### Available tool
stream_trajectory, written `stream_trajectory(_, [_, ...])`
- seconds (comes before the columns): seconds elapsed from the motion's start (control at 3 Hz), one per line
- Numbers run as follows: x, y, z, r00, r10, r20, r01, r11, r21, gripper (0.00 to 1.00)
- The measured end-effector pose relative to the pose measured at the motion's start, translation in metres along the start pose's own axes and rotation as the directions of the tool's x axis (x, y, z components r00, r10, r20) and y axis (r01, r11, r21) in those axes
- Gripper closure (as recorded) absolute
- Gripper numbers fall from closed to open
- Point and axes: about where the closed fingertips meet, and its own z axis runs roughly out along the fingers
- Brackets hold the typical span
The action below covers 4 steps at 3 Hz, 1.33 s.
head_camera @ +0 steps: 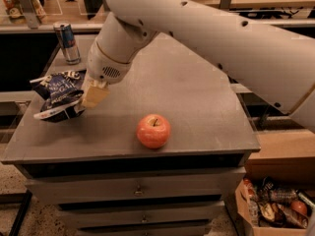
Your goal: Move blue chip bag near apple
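Observation:
The blue chip bag point(58, 93), crumpled dark navy foil with white lettering, is at the left edge of the grey table point(197, 102). My gripper point(84, 102) is at the bag's right side and is shut on it, with one tan fingertip point(94, 96) showing in front. The bag looks slightly raised off the tabletop. The apple point(153, 131), orange-red with a short stem, sits near the table's front edge, to the right of the bag and apart from it. My white arm reaches in from the upper right.
A tall slim blue-and-silver can point(66, 42) stands at the table's back left. Drawers point(138, 191) are under the tabletop. A cardboard box of snacks point(275, 208) sits on the floor at lower right. Shelving runs behind the table.

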Motion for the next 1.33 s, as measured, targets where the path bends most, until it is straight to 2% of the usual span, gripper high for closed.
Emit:
stream_trajectory(1.0, [0.042, 0.01, -0.042, 0.998, -0.055, 0.022, 0.054, 0.9976, 0.043, 1.0])
stream_trajectory(1.33, [0.053, 0.008, -0.051, 0.997, -0.072, 0.013, 0.072, 0.9962, 0.049, 0.91])
